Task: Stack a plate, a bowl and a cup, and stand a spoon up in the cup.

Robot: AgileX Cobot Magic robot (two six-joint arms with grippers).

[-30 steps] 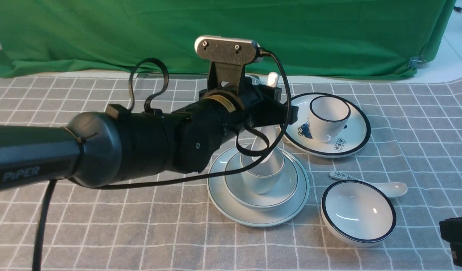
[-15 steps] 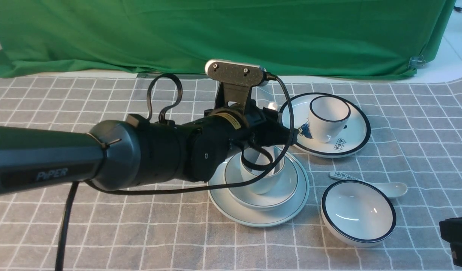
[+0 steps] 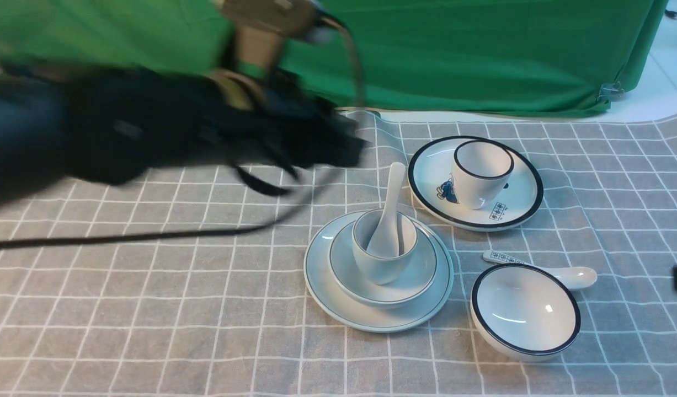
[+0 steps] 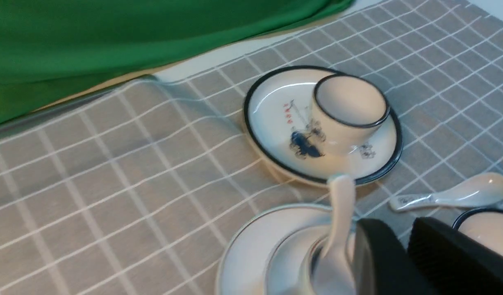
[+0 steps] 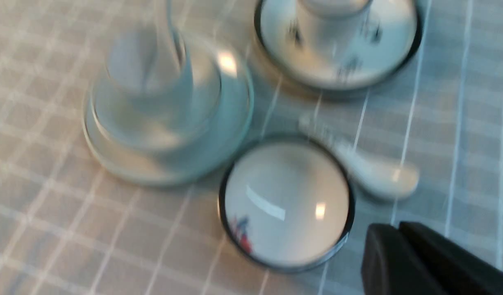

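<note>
The pale blue-grey plate (image 3: 378,315) lies on the checked cloth with the bowl (image 3: 412,286) on it and the cup (image 3: 378,266) in the bowl. The plain white spoon (image 3: 392,198) stands in the cup, handle up and leaning away from me. Nothing holds it. My left gripper (image 3: 344,149) is a blur up and to the left of the stack, apart from it. In the left wrist view that gripper (image 4: 399,224) is shut on nothing, beside the spoon (image 4: 342,217). My right gripper (image 5: 392,227) is shut and empty, near the black-rimmed bowl.
A black-rimmed white plate (image 3: 515,212) carrying a white cup (image 3: 479,173) stands behind and right of the stack. A black-rimmed bowl (image 3: 526,314) and a patterned spoon (image 3: 542,269) lie to the front right. A green backdrop (image 3: 481,49) hangs behind.
My left gripper let go of the spoon, which stays standing in the cup, then swung up and back to the left. The right gripper rose a little at the right edge.
</note>
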